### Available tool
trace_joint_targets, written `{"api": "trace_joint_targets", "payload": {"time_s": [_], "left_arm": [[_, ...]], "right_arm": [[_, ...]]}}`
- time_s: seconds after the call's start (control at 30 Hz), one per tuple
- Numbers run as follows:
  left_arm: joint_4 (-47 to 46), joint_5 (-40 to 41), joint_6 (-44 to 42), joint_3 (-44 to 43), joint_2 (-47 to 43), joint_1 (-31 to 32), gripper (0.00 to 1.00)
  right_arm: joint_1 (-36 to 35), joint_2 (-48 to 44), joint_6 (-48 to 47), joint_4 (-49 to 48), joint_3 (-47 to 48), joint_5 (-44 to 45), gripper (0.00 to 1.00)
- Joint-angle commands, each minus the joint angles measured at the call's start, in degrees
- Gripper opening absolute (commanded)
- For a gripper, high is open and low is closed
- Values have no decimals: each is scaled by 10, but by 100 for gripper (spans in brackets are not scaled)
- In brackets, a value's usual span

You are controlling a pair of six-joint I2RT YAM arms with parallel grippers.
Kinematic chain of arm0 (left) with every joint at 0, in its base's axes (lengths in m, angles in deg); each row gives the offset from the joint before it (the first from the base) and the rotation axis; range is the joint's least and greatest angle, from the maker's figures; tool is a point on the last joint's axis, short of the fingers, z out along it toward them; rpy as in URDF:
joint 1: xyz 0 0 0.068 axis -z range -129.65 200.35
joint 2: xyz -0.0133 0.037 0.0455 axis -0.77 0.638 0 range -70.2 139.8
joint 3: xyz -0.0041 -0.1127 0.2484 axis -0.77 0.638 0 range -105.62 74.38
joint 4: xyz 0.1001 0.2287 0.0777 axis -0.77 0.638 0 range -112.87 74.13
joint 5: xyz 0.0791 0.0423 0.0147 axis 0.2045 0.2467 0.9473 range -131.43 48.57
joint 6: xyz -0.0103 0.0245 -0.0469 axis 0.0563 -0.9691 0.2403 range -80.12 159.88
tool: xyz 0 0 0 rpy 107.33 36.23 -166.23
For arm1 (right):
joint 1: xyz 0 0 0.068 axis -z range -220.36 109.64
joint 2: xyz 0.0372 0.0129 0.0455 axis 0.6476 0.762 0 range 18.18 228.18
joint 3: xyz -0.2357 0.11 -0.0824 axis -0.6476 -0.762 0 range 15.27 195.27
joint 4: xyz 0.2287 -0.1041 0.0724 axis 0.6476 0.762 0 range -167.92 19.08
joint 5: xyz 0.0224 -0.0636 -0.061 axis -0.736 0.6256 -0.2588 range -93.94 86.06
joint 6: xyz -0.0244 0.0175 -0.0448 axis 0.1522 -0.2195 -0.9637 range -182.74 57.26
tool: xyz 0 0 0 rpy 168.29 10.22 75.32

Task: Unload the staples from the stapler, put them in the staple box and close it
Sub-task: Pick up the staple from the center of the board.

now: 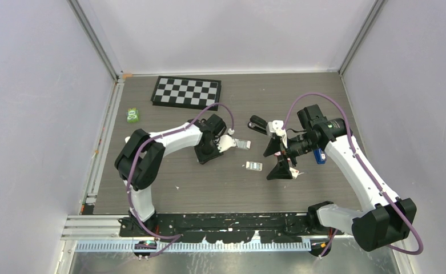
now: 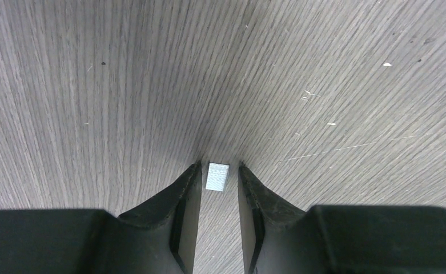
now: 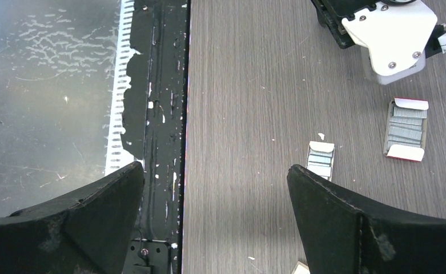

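Two hands are at work. The nearer, right hand (image 3: 216, 170) hangs spread wide over the tabletop (image 3: 254, 85) and holds nothing. Seen from above, a small pack of staples (image 1: 253, 165) lies at its 9 o'clock. Farther in, the left hand (image 2: 219, 166) has its fingers (image 2: 186, 200) half-spread, straddling a loose strip of staples (image 2: 217, 176) that lies flat. Slim gaps show on both sides, so I'd judge nothing is pinched yet. To do this well, keep the hand centred and low, squeeze gently so the strip neither skids nor crumbles, then lift straight. Beyond, at 2 o'clock from that hand, lies what looks like the black stapler (image 1: 258, 124).
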Motion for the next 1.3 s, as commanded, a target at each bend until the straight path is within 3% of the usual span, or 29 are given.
{"api": "trace_joint_targets", "payload": {"time_s": [0.0, 0.33, 1.0, 1.27], "left_arm": [[-29, 21, -6, -13, 21, -2, 33], [-10, 32, -54, 33, -28, -4, 36], [19, -70, -67, 33, -33, -37, 34], [16, -82, -73, 34, -21, -39, 25]], "right_arm": [[3, -7, -11, 4, 9, -20, 100], [2, -8, -13, 7, 9, -22, 100], [4, -11, -21, 15, 12, -25, 100], [5, -15, -23, 18, 13, -27, 100]]}}
